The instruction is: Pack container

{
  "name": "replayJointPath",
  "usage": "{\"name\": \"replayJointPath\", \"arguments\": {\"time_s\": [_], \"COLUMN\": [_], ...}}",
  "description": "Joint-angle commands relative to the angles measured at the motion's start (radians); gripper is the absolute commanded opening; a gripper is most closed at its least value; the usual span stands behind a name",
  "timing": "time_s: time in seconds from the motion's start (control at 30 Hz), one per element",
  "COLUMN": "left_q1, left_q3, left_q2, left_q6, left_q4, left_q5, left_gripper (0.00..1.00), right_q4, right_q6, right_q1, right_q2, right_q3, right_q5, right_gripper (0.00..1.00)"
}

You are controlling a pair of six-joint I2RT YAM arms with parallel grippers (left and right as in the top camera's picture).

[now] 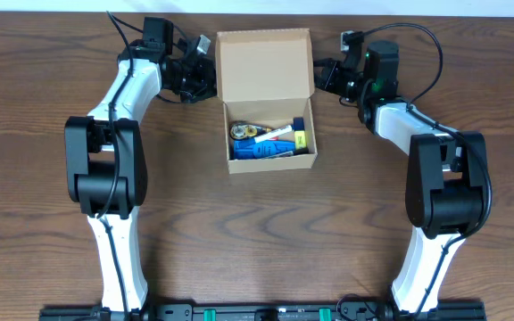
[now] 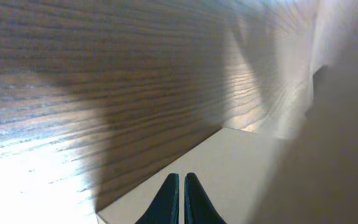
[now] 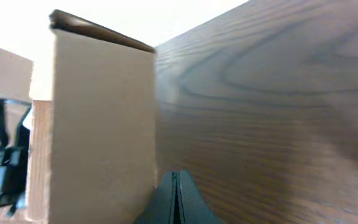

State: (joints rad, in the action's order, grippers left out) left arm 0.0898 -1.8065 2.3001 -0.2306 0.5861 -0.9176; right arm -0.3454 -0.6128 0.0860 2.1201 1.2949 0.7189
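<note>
The container [image 1: 266,62] is a tan cardboard box in the middle of the table, its flap lid standing open at the back. Inside lie blue, yellow and white items [image 1: 270,141]. My left gripper [image 1: 211,82] is shut and empty, its tips against the lid's left edge; the lid's surface [image 2: 241,168] fills the left wrist view under the fingertips [image 2: 182,180]. My right gripper [image 1: 315,80] is shut and empty at the lid's right edge; the right wrist view shows the tips [image 3: 176,177] beside the lid's side [image 3: 98,124].
The wooden table [image 1: 266,232] lies bare around the box. Both arms reach in from the front, their bases at the near edge. A pale wall strip runs along the table's far edge.
</note>
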Motion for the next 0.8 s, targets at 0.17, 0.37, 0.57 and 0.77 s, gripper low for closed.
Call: {"name": "replayJointPath", "arguments": {"time_s": [0.17, 0.37, 0.57, 0.77], "left_q1": [-0.014, -0.018, -0.018, -0.017], "left_q3": [-0.01, -0.01, -0.01, -0.01], "left_q2": [-0.097, -0.163, -0.231, -0.288], "left_q6": [0.031, 0.074, 0.108, 0.198], "left_q4": [-0.039, -0.041, -0.018, 0.091], "left_q5": [-0.025, -0.026, -0.027, -0.025], "left_gripper": [0.06, 0.06, 0.06, 0.06], "right_q4": [-0.014, -0.014, -0.013, 0.009], "right_q6": [0.054, 0.078, 0.113, 0.132], "right_q1": [-0.007, -0.022, -0.031, -0.03], "right_q2": [0.003, -0.026, -0.09, -0.145], "right_q3": [0.002, 0.002, 0.002, 0.002], "right_q5": [0.167, 0.192, 0.22, 0.277], "right_gripper": [0.01, 0.02, 0.01, 0.01]}}
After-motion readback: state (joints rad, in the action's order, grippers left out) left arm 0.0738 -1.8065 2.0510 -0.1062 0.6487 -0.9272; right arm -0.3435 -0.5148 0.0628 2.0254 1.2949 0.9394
